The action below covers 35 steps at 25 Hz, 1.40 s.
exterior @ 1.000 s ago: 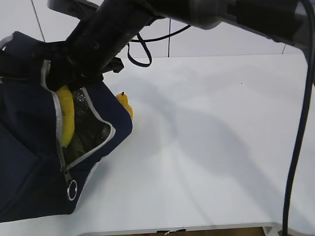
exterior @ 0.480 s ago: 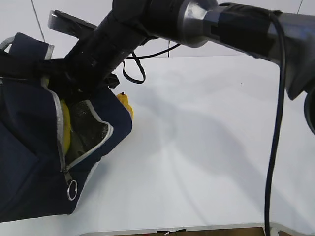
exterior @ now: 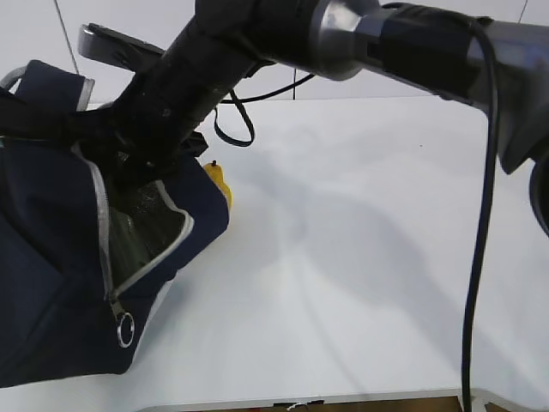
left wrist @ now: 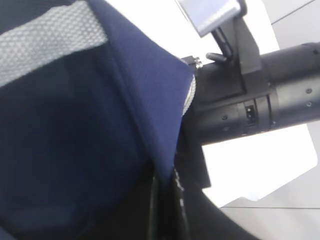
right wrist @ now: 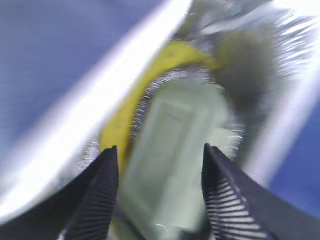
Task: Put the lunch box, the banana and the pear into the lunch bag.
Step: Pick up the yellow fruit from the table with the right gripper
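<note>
Now the right gripper [right wrist: 159,195], jaws spread, hangs over the banana [right wrist: 122,117] and lunch box [right wrist: 172,165] inside the lunch bag [exterior: 51,257], whose rim the left jaws pinch open, while the pear [exterior: 219,182] waits at the bag's two o'clock.

Navy lunch bag [left wrist: 75,150] fabric, grey webbing, black arm [left wrist: 260,100] beside

Exterior: slanted down over table [exterior: 360,257]. Both wrist views close on lunch bag [exterior: 51,257]; right peers inside.
</note>
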Each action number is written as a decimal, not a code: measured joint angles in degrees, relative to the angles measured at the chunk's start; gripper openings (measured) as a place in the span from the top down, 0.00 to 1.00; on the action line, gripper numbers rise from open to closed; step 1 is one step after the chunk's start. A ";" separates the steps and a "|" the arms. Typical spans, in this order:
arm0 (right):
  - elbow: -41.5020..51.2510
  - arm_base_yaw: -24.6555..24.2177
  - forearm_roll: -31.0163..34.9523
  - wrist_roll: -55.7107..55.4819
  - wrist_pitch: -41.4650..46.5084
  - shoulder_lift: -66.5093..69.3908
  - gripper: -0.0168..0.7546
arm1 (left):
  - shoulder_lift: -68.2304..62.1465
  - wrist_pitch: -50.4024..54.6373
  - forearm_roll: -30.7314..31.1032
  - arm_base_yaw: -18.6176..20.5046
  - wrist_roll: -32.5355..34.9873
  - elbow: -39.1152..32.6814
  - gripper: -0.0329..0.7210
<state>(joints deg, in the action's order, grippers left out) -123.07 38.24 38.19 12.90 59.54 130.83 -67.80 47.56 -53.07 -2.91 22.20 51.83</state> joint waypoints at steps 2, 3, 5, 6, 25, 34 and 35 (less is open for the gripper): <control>-1.29 0.00 -0.49 0.00 2.20 0.00 0.40 | 0.00 0.04 1.09 0.00 0.00 0.00 0.97; -2.13 0.00 -0.93 0.00 3.22 0.00 0.40 | 0.00 0.04 1.46 0.00 0.09 0.00 0.97; -4.83 0.00 -2.88 0.00 5.98 0.00 0.40 | 0.00 0.04 1.70 0.00 0.09 0.00 0.97; -6.47 0.00 -4.38 0.00 7.56 0.00 0.40 | 0.00 0.04 1.75 0.00 0.09 0.00 0.97; -14.44 0.00 -28.10 -8.68 12.24 -4.99 0.40 | 0.00 2.87 10.07 0.47 0.01 0.00 0.97; 0.43 0.00 -33.95 -9.10 12.24 -14.56 0.40 | 2.45 3.92 11.04 6.39 -0.11 0.00 0.97; 1.87 0.00 -34.07 -9.10 12.24 -15.57 0.40 | 2.51 4.03 11.16 6.93 -0.14 0.00 0.97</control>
<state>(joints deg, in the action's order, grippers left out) -121.20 38.24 4.13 3.79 71.78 115.26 -65.29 51.59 -41.91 4.01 22.06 51.83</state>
